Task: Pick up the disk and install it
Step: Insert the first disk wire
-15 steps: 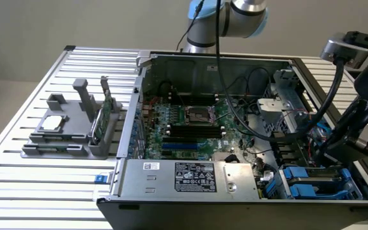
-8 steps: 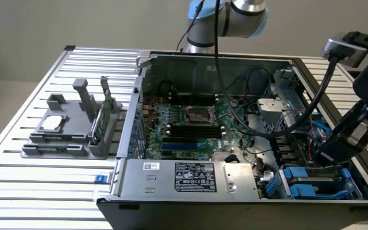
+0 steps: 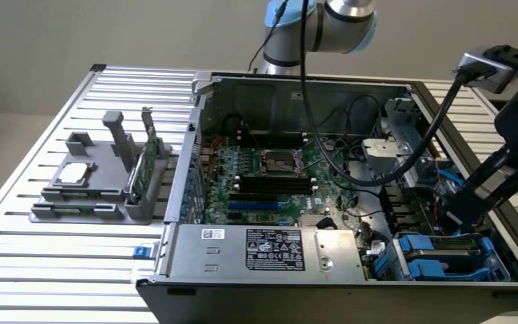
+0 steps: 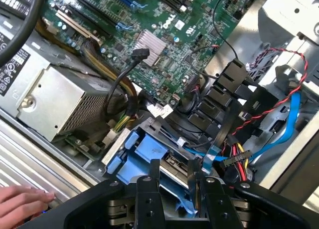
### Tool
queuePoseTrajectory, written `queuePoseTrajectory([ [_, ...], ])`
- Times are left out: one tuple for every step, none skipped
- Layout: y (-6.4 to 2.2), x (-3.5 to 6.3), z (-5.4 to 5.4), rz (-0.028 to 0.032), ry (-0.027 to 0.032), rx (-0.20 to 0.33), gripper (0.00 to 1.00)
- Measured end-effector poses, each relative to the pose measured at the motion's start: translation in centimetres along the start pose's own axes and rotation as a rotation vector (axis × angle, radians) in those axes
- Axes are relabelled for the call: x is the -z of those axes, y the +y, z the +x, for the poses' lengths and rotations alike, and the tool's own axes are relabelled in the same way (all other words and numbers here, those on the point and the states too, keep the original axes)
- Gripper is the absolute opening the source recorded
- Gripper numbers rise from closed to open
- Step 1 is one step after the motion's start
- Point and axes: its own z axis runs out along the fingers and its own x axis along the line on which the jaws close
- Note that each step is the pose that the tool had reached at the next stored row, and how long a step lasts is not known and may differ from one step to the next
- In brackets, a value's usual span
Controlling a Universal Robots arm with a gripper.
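**Supervisor:** State the step in hand.

**Operator:** By my reading, pick-up is complete and I am in the install step. The gripper (image 4: 173,170) is down inside the computer case (image 3: 193,155). It is at the near corner on the exterior view's right, over the drive bay (image 3: 444,260).

**Supervisor:** Hand state and disk position?

**Operator:** The fingers (image 4: 149,189) stand roughly half apart, with nothing held between them. No disk sits between them; the blue carriers are down in the bay. I cannot tell whether they are fully seated.

**Supervisor:** Obstructions?

**Operator:** A blue data cable (image 4: 294,119) and red-and-black wires (image 4: 271,107) run just beside the bay. A person's hand (image 4: 22,201) rests at the case's outer edge, apart from the gripper. The processor chip (image 3: 73,173) and green card (image 3: 149,158) sit in the grey fixture (image 3: 88,209) at the exterior view's left, well apart from the work.

**Supervisor:** Requirements for the next move?

**Operator:** My judgement is as follows. If the disk is to be gripped, hold it square to the bay guides and travel along the guides only. Put no side load on the rails, and pass clear of both cables. Do not then open the hand until seating is confirmed.
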Motion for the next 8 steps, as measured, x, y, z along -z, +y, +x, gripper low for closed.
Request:
queuePoseTrajectory([
  [0.00, 0.00, 0.0, -0.0010, -0.0004, -0.016, 0.36],
  [0.00, 0.01, 0.0, -0.0019, -0.0009, -0.033, 0.36],
  [0.00, 0.05, 0.0, -0.0028, -0.0013, -0.047, 0.36],
  [0.00, 0.17, 0.0, -0.0038, -0.0018, -0.060, 0.36],
  [0.01, 0.36, 0.0, -0.0046, -0.0022, -0.073, 0.36],
  [0.01, 0.60, 0.0, -0.0054, -0.0026, -0.085, 0.36],
  [0.02, 0.89, 0.1, -0.0064, -0.0030, -0.097, 0.36],
  [0.03, 1.18, 0.1, -0.0072, -0.0034, -0.108, 0.36],
])
